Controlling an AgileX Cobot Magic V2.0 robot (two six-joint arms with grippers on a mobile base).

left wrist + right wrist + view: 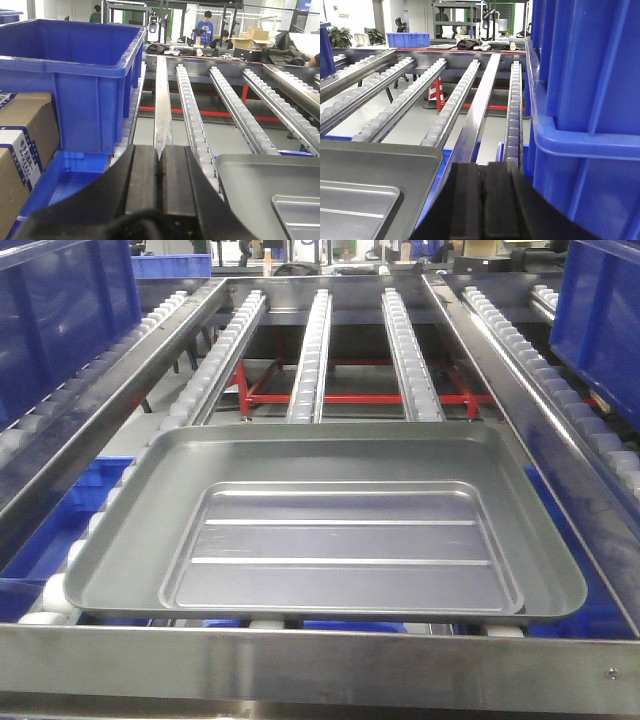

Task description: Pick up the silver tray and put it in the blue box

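The silver tray (330,530) lies flat on the roller conveyor, close to the front rail, with its two ribs showing in the recessed centre. One blue box (60,310) stands on the left roller lane and a second blue box (600,320) on the right lane. No gripper shows in the front view. My left gripper (159,151) is shut with nothing in it; the tray's corner (270,190) is to its right and the left blue box (70,75) is ahead to the left. My right gripper (483,169) is shut and empty, between the tray (370,175) and the right blue box (585,100).
Several roller rails (405,350) run away from me over a red frame (350,398). A steel rail (320,665) crosses the front. Lower blue crates (65,175) sit under the rollers, next to a cardboard carton (25,145). People (204,30) stand far behind.
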